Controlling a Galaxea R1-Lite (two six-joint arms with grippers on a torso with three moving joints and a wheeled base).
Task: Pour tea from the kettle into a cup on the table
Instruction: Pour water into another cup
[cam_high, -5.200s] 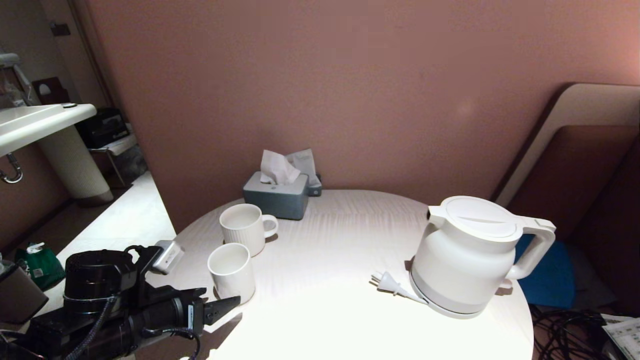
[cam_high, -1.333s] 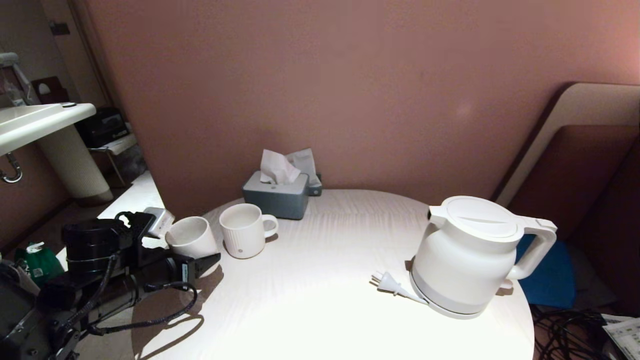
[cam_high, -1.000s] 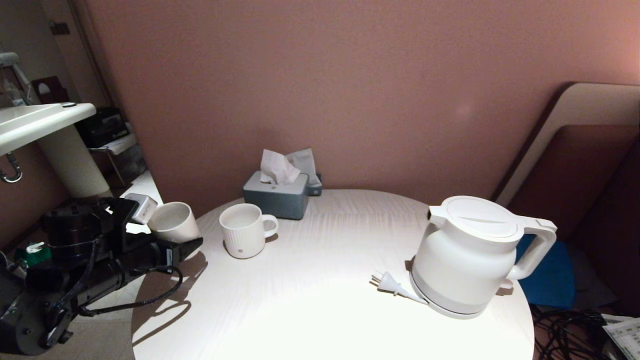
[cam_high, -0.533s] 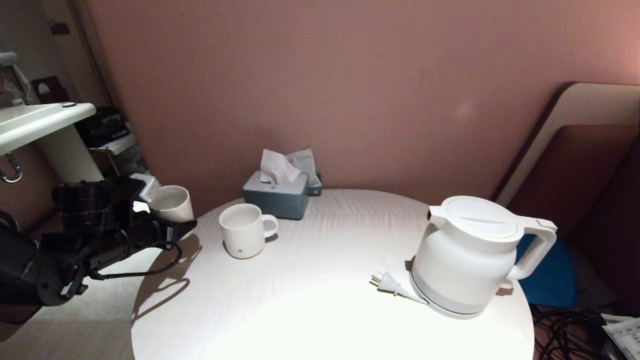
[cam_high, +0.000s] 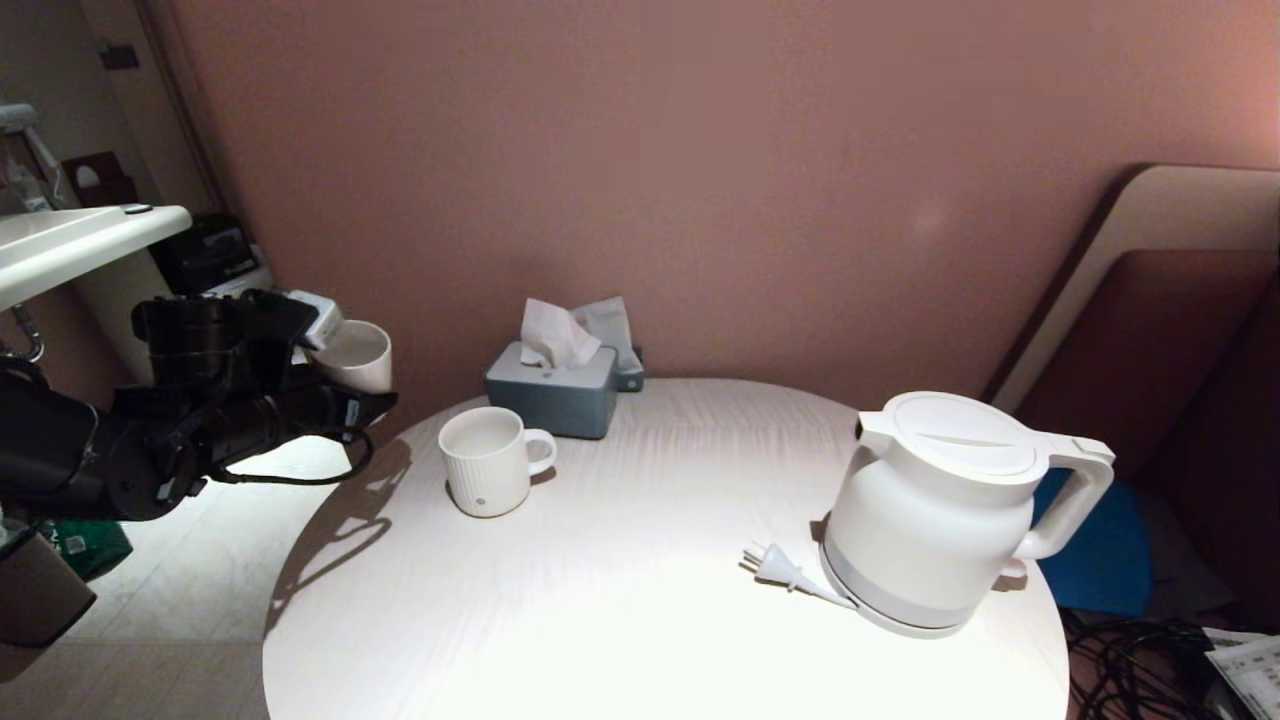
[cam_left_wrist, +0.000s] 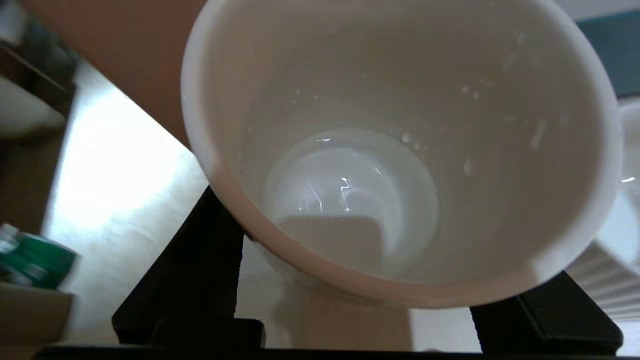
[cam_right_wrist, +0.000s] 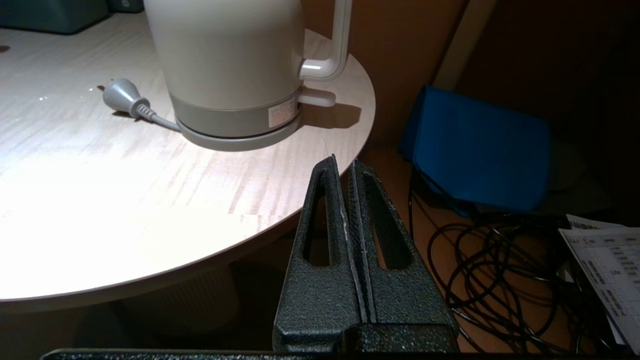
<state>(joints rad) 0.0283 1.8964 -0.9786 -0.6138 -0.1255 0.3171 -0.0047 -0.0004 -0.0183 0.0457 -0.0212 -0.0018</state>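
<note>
Your left end effector (cam_high: 345, 385) is pinching the cup (cam_high: 355, 355) by its sides and holds it in the air, off the worktop's (cam_high: 620, 600) left edge, with only a thin film of clear liquid (cam_left_wrist: 345, 200) at the bottom. The kettle (cam_high: 935, 510) sits on its base disc (cam_right_wrist: 235, 140) at the right, untouched; your right end effector (cam_right_wrist: 345, 167) waits below that edge, pressed together. You're at the cup-handling step; next, bring it level over the worktop and set it within the spout's reach

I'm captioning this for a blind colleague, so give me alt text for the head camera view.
The left tool holds the cup in the air beyond the left edge of the table. On the table stand a ribbed mug, a tissue box and the kettle on its base.
</note>
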